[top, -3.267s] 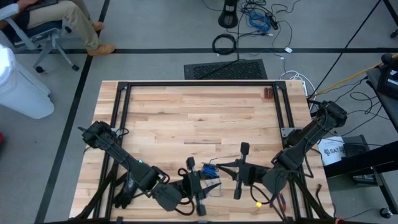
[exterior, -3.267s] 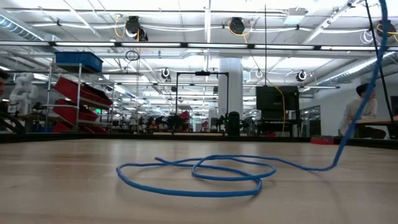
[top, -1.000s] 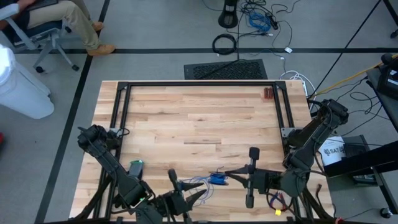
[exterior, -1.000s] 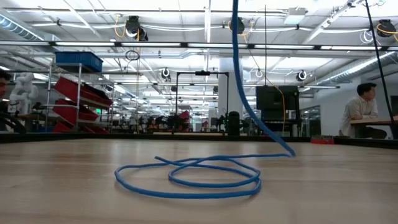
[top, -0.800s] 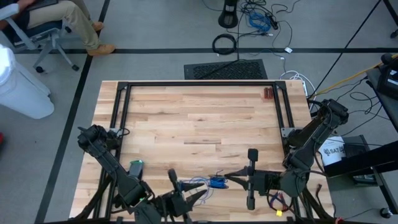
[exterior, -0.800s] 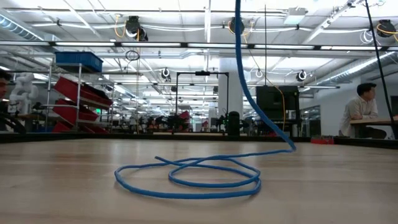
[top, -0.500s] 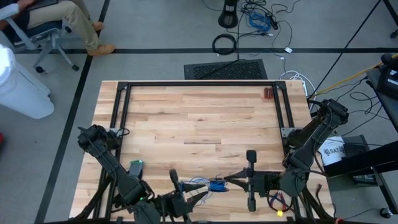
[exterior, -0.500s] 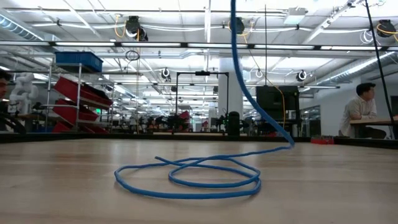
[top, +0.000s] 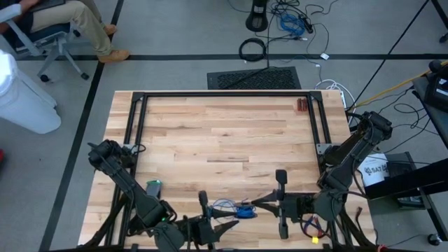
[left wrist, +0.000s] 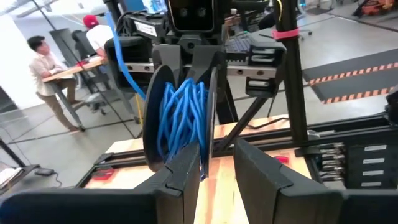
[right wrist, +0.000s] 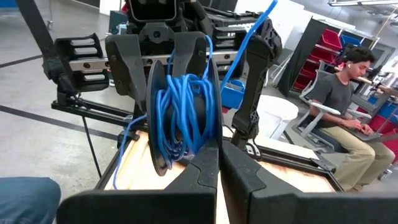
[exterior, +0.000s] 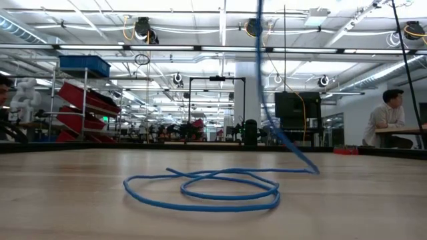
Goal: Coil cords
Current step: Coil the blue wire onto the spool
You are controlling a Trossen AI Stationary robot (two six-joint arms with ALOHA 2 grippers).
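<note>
The blue cord is partly wound on a black spool (top: pixel 242 208), seen in the left wrist view (left wrist: pixel 180 118) and the right wrist view (right wrist: pixel 183 118). The rest of the cord lies in loose loops (exterior: pixel 200 187) on the wooden table near its front edge. One strand (exterior: pixel 263 80) rises from the loops out of the top of the low view. My right gripper (top: pixel 256 204) is shut on the spool. My left gripper (top: pixel 227 220) is open just left of the spool, and its fingers (left wrist: pixel 180 180) stand on either side of the spool's near rim. My right gripper pinches the rim of one spool flange (right wrist: pixel 213 144) between its two fingers. It comes level from the table's right side. The spool stands on edge, its wound cord facing both wrist cameras. The spool is clear of the table.
A black frame (top: pixel 136 126) runs around the table top. A small red-brown object (top: pixel 301 105) lies at the far right corner. A thick black cable ring (top: pixel 252 47) lies on the floor beyond. People sit in the room behind (exterior: pixel 390 120).
My left gripper has gone a little toward the table's front edge and has stayed open. The rising strand has swung a long way. The loops on the table have kept their shape.
</note>
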